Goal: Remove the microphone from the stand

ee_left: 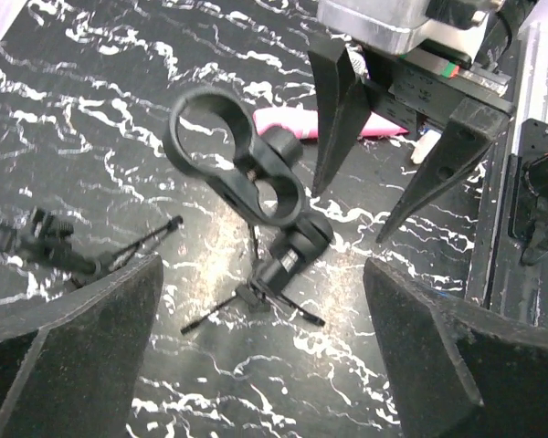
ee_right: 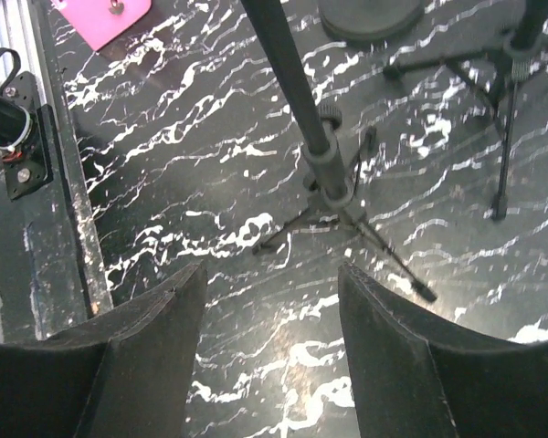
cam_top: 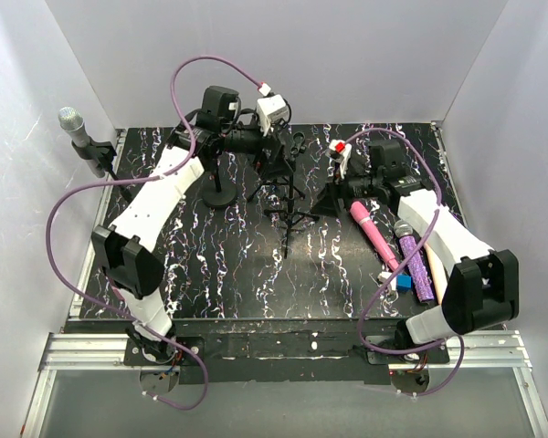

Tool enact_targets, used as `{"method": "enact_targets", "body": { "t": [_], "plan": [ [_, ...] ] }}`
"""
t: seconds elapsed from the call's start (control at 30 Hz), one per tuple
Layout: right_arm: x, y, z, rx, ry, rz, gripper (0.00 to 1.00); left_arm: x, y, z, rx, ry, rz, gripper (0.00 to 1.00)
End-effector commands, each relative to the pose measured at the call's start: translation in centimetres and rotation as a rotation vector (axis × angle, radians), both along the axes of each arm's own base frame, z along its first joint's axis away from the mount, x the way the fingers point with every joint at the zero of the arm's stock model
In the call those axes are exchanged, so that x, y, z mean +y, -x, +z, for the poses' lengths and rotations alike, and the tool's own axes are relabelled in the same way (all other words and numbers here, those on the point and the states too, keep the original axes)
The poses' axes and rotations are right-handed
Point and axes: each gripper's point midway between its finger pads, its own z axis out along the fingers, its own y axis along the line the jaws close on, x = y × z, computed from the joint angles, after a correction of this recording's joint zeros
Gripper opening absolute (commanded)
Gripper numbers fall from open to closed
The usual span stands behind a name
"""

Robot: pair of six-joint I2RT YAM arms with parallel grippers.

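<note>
A grey-headed microphone [cam_top: 71, 121] sits in a black clip at the table's far left edge, away from both grippers. A black tripod stand [cam_top: 288, 196] is mid-table; its double-ring clip [ee_left: 237, 164] is empty. My left gripper [cam_top: 279, 153] is open and empty just left of that clip, which shows ahead of its fingers [ee_left: 73, 356] in the left wrist view. My right gripper [cam_top: 330, 199] is open and empty just right of the tripod. The stand's pole [ee_right: 292, 73] and legs [ee_right: 333, 205] lie ahead of it in the right wrist view.
A round-base stand [cam_top: 221, 195] is left of the tripod. A pink microphone [cam_top: 374, 233], a purple glitter microphone [cam_top: 416, 263] and a small blue block [cam_top: 402, 284] lie at the right, beside the right arm. A second small tripod [ee_right: 511, 55] stands close by.
</note>
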Motion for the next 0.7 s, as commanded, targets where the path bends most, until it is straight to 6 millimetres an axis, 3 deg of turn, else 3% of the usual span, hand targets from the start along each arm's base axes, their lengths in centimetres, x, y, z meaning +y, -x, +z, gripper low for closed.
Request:
{"method": "enact_targets", "body": {
  "t": [0.0, 0.07, 0.2, 0.33, 0.5, 0.67],
  "plan": [
    [2.5, -2.1, 3.8, -0.212, -0.072, 0.080, 0.66, 3.0, 1.8, 4.7, -0.150, 0.001, 0.135, 0.97],
    [3.1, -2.8, 4.1, -0.235, -0.088, 0.072, 0.67, 4.5, 3.1, 5.5, -0.184, -0.016, 0.172, 0.98],
    [4.4, -3.8, 5.3, -0.268, -0.133, 0.050, 0.67, 6.3, 6.0, 3.8, -0.172, -0.069, 0.156, 0.98],
    [5.8, -4.3, 6.0, -0.316, -0.149, 0.008, 0.66, 6.9, 7.6, 1.8, -0.129, -0.082, 0.139, 0.97],
    [6.8, -4.9, 6.1, -0.340, -0.146, -0.061, 0.65, 6.6, 7.9, -0.5, -0.038, -0.064, 0.163, 0.93],
    [7.2, -5.4, 5.9, -0.360, -0.117, -0.105, 0.46, 6.2, 7.3, -1.7, 0.033, -0.037, 0.149, 0.90]
  ]
}}
